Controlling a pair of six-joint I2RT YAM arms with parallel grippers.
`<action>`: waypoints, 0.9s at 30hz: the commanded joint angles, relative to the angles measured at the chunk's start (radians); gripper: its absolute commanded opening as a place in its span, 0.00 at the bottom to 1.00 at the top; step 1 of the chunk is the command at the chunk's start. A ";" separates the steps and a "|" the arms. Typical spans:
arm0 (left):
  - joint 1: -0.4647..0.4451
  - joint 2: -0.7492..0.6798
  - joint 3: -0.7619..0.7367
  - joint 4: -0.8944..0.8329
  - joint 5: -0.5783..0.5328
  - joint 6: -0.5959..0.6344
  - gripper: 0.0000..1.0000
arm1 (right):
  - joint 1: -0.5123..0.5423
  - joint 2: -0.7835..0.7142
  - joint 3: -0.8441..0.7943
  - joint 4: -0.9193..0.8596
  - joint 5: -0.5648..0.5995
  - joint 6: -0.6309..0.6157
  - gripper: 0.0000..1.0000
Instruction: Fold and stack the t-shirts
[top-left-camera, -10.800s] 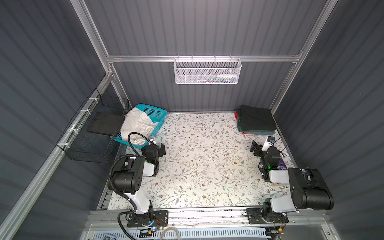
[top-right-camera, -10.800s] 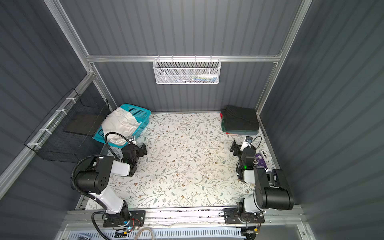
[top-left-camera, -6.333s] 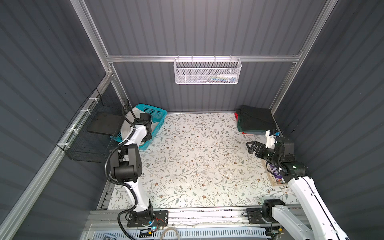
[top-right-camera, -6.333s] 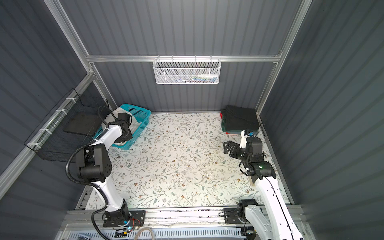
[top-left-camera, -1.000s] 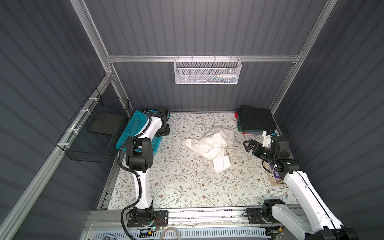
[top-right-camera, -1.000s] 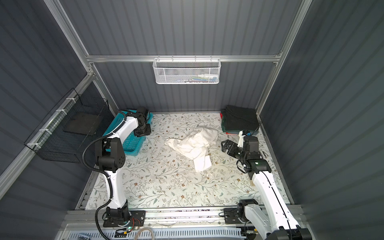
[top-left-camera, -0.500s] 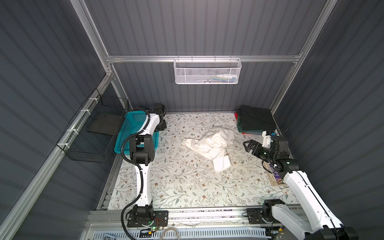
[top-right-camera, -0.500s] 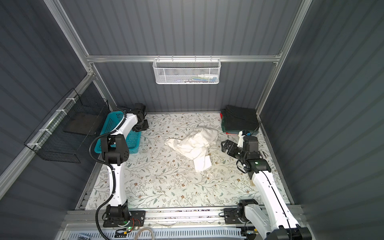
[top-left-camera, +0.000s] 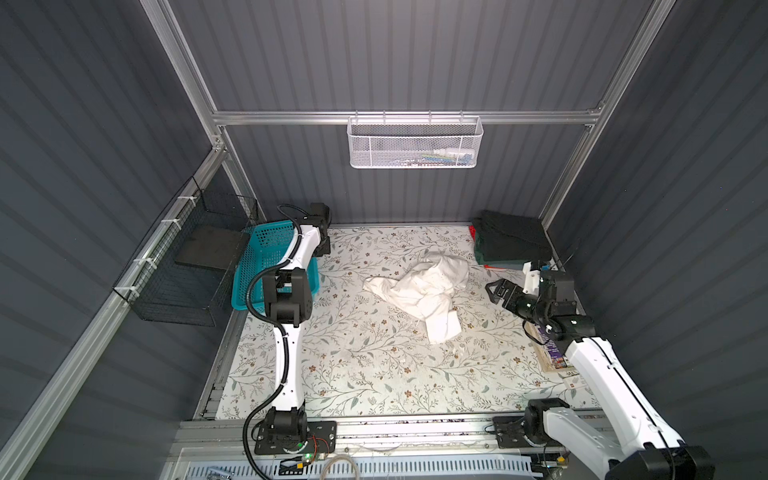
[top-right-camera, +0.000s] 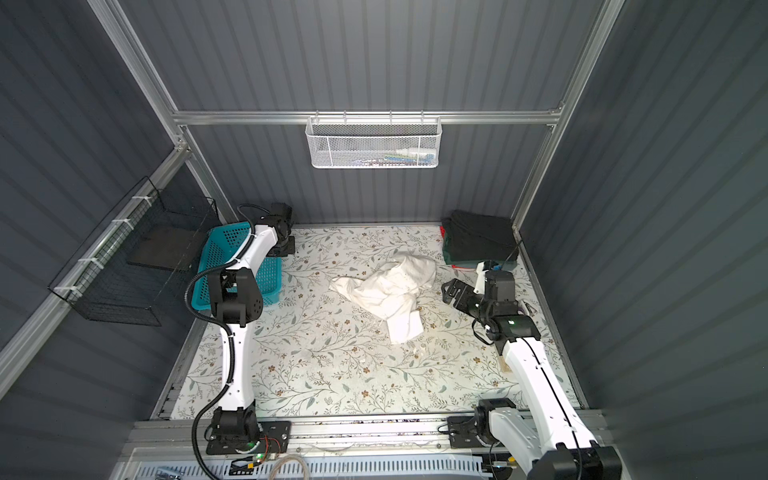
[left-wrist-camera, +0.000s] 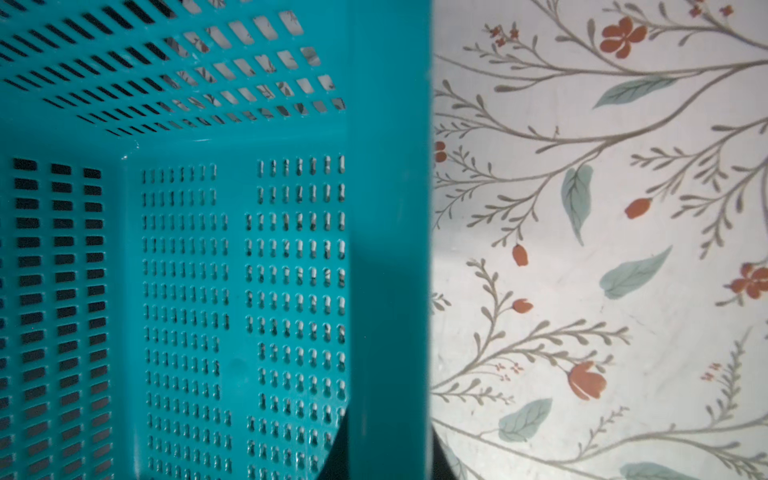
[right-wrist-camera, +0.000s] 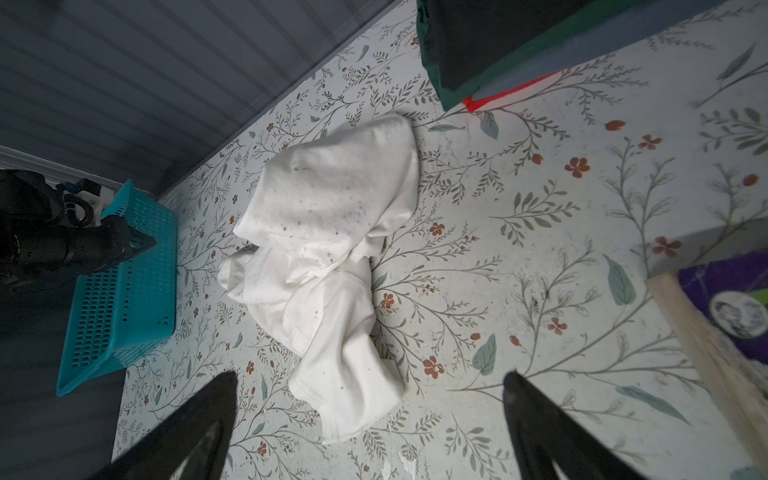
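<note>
At the near right, purple-covered book (top-left-camera: 549, 351): lying flat on the floral-patterned table covering (top-left-camera: 353, 357), beside the right arm.
Right gripper (top-left-camera: 494, 292): hovering right of centre with its jaws spread wide, pointing left toward the shirt, near it but not touching.
Crumpled off-white cotton t-shirt (top-left-camera: 424, 286): lying unfolded in a heap at mid-table, one flap trailing toward the near side.
Teal slotted plastic basket (top-left-camera: 259, 274): sitting upright at the far left.
Left gripper (top-left-camera: 323, 247): reaching to the basket's far right corner. In the left wrist view the rim is running between its fingertips, but I cannot tell whether they are pinching it.
Folded stack of t-shirts (top-left-camera: 509, 245): resting in the far right corner, black lying on top of dark green, grey and red.
White wire-mesh basket (top-left-camera: 415, 143): hanging on the far wall's rail.
</note>
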 joint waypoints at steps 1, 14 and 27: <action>0.009 0.051 0.046 0.099 -0.004 0.084 0.08 | -0.003 0.013 0.028 -0.011 0.002 0.009 0.99; 0.009 0.092 0.081 0.246 -0.092 0.227 0.06 | -0.003 0.038 0.012 0.013 -0.002 0.027 0.99; -0.009 -0.244 -0.305 0.503 -0.032 0.104 1.00 | -0.002 0.065 0.023 0.001 -0.040 0.051 0.99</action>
